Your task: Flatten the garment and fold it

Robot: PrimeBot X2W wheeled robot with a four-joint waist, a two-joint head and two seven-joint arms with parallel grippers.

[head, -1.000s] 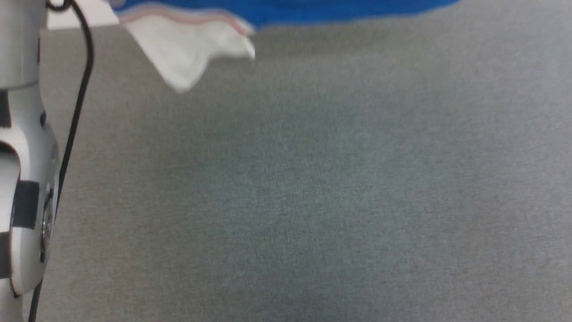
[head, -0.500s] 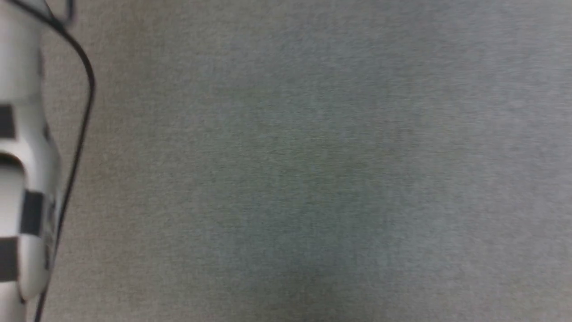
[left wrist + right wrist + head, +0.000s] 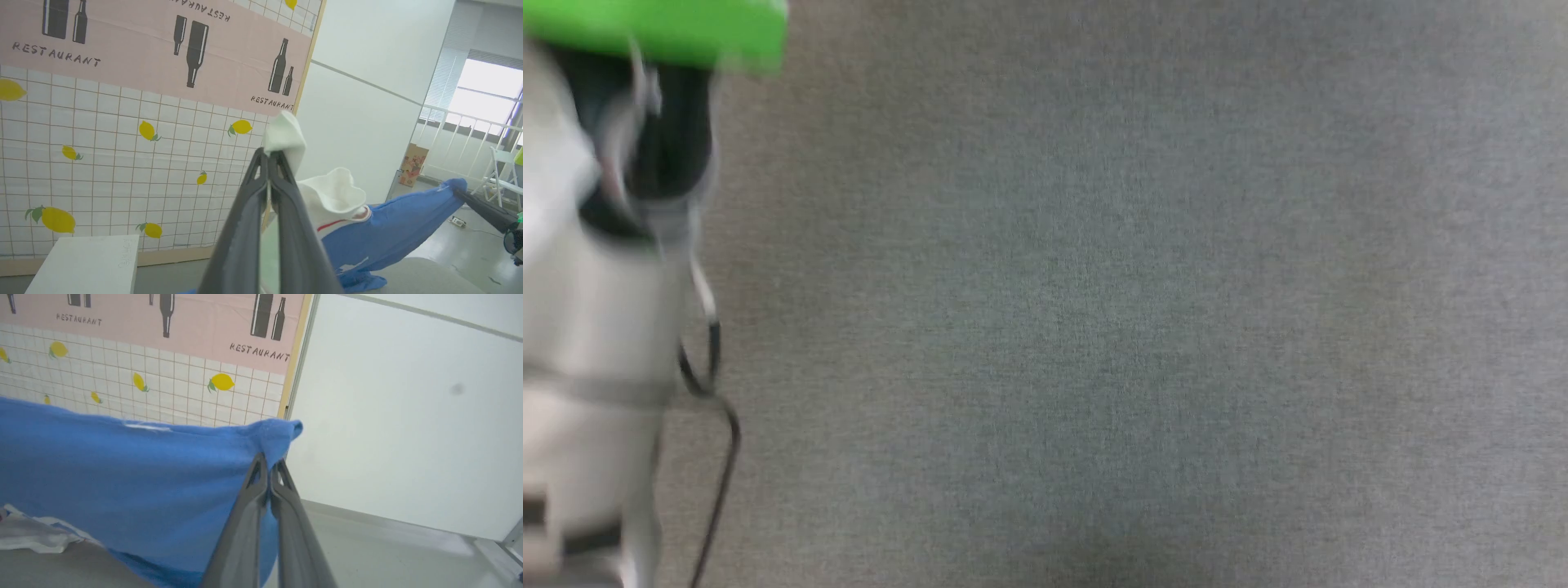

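My left tool (image 3: 269, 154) has its two dark fingers pressed together. Between the tips it pinches a fold of the white sleeve (image 3: 286, 134) of the garment (image 3: 388, 232). In the left wrist view the sleeve stands up at 12 o'clock from the fingertips. The blue body runs from there toward 3 o'clock, lifted in the air, and its lowest part hangs down at 5 o'clock to the grey counter (image 3: 421, 273).

My right tool (image 3: 269, 459) is also pressed together, and it pinches a blue corner of the garment. In the right wrist view the blue cloth spreads from the fingertips toward 9 o'clock, stretched but with some sag. At 8 o'clock a white part of it lies on the counter. In the left wrist view this same tool comes in from 3 o'clock and holds the far blue end, so the garment hangs between my two tools.

In the head view I see the grey counter surface. My pale left forearm (image 3: 596, 327) is at 9 o'clock, blurred, with a black cable (image 3: 719, 457) at 8 o'clock. At 11 o'clock is a bright green shape (image 3: 662, 28); I cannot tell what it is.

Behind the garment stands a wall panel (image 3: 122, 122) with lemons and bottles printed on it. A white box (image 3: 86, 263) is at 7 o'clock and a window (image 3: 486, 94) at 2 o'clock.
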